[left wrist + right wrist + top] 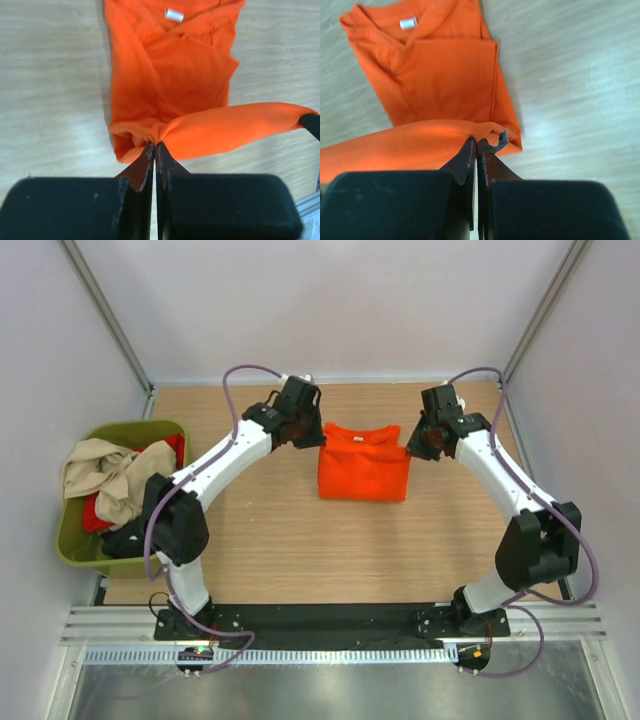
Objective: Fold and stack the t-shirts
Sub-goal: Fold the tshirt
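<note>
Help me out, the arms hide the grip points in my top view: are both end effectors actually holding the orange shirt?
Observer: Yes. The left end effector is shut on a bunched edge of the shirt.
Operator: And the right?
Observer: The right end effector is shut on that edge's other end.
Operator: Is the cloth between them slack?
Observer: No, it spans between them as a taut band above the flat part.

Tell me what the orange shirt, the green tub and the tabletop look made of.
Orange shirt: soft matte cloth; it creases and drapes.
Green tub: probably plastic, with a smooth moulded rim.
Tabletop: wood or wood-look laminate, with pale grain lines and a slight sheen.
</note>
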Controlling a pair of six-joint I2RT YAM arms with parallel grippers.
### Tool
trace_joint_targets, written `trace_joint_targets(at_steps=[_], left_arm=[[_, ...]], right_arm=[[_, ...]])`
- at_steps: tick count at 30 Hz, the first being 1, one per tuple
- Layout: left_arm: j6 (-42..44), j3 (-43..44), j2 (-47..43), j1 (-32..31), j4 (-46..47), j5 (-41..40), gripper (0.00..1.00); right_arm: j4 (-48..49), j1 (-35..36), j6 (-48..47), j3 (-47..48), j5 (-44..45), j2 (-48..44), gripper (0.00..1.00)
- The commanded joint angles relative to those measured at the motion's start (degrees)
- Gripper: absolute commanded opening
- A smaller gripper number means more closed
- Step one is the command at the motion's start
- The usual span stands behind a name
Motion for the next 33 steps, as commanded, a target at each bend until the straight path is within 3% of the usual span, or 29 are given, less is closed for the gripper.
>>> trace_joint_targets(at_steps=[1, 8, 17, 29, 31, 32, 33], left_arm=[[3.05, 5.62, 3.58, 2.72, 2.99, 4.15, 0.0], [2.18, 14.14, 12.37, 6.59, 9.75, 11.11, 0.0], [-0.82, 16.79, 21.95, 8.96, 20.29, 16.03, 0.0], [-6.53, 27.33, 34.52, 13.97, 25.41, 19.38, 0.02], [-7.14, 28.39, 35.4, 14.68, 25.85, 19.64, 0.06], [-7.32, 28.57, 35.58, 15.03, 25.85, 19.73, 0.08], [-7.41, 28.57, 35.58, 15.9, 25.94, 19.99, 0.09]], right_arm=[[3.2, -1.36, -2.58, 6.95, -0.48, 3.99, 0.01], [5.04, -4.52, -2.41, 13.21, -1.63, 12.26, 0.01], [11.89, -6.64, -2.67, 17.78, -7.78, 21.4, 0.02], [22.61, -8.39, 1.19, 23.14, -14.02, 32.12, 0.06], [24.11, -8.74, 1.81, 22.97, -13.84, 33.18, 0.12], [26.38, -9.01, 1.64, 22.8, -14.28, 33.36, 0.26], [27.44, -9.01, 0.5, 22.71, -14.89, 33.45, 0.29]])
